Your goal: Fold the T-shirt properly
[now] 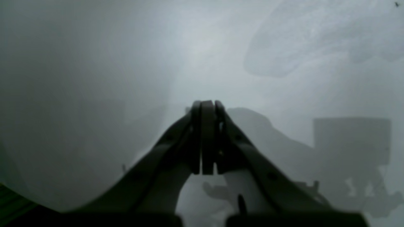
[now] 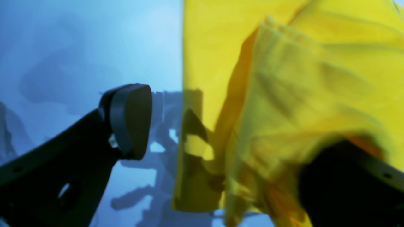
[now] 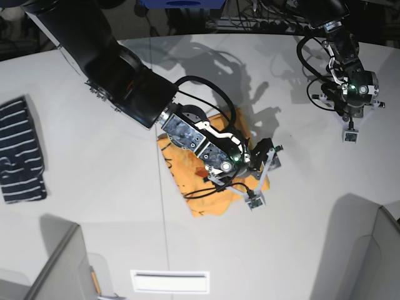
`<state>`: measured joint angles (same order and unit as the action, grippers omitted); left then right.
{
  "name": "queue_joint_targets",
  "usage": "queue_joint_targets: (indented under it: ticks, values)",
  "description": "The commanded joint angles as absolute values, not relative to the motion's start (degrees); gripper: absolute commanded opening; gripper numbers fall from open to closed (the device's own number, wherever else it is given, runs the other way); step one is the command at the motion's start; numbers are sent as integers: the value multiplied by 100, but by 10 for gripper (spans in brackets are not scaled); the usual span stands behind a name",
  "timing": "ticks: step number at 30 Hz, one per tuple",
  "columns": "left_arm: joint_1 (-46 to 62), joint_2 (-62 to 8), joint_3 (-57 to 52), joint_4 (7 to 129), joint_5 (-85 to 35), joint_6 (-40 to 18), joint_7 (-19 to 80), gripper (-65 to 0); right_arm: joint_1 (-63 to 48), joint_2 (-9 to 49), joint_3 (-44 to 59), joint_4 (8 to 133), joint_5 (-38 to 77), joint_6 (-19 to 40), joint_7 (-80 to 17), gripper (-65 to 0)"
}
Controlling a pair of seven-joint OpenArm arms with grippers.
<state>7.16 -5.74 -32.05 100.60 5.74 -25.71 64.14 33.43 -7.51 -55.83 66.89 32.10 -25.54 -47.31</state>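
The right gripper (image 3: 262, 175) hangs low over the white table (image 3: 94, 187) with its jaws spread wide. The T-shirt (image 3: 206, 197), a folded orange-yellow bundle, lies under and behind it; in the right wrist view the cloth (image 2: 284, 94) bunches against one finger while the other finger (image 2: 129, 119) stands clear of it. The left gripper (image 3: 350, 132) sits well apart from the shirt, jaws pressed together on nothing (image 1: 206, 138). One T-shirt, one navy striped garment (image 3: 22, 153) far off to the side of the right gripper, two arms. No containers are seen.
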Motion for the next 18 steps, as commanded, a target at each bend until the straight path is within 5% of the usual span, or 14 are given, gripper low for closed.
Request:
queue_joint_targets:
  ticks: [1,18]
  values:
    - [664,-681,-3213,10149,593,-2571,6378,-650,3503,-813,-5560,6800,3187,-2554,-4681,-170]
    - [655,-708,-3222,10141,593,-2571,6378,-650,3002,-857,-5657,7424,3187,-2536,-4637,-168]
